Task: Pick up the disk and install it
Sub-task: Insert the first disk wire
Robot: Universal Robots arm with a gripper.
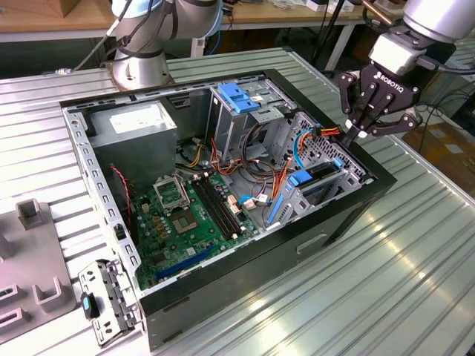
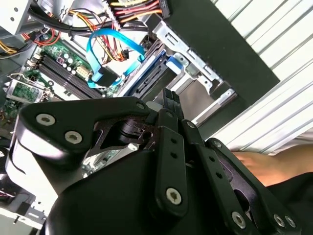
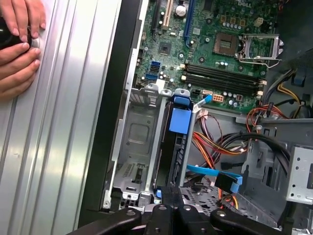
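Evidently the picking-up is behind me: the disk (image 3: 172, 159) is not lying loose on the table (image 1: 393, 282) but stands on edge inside the drive cage (image 3: 138, 147), at the side of the open computer case (image 1: 356, 215) that lies toward the exterior view's right. In the first wrist view I see it as a dark slab down in one slot, with its blue plastic tab (image 3: 179, 120) at the end nearer the motherboard (image 3: 220, 58). The slot just beside it is bare metal.

My gripper (image 1: 356, 135) hangs over the cage at the end of the disk away from that tab. My fingers (image 2: 168, 142) are drawn together to a narrow point, with no gap between them that I can see, and the point aims straight at the disk's rim. Whether it is touching the rim or is just above it, I cannot tell. I see nothing clamped between the fingers.

So I judge the install to be nearly done. The disk is in its bay and sits about level with the cage walls. Whether its rails have latched fully home is beyond what I can see, so that is the part I count as unproven. The blue data cable (image 3: 215, 176) loops loose near the cage, apart from the disk.

A person's hands (image 3: 19, 49) rest on the table, well apart from the case.
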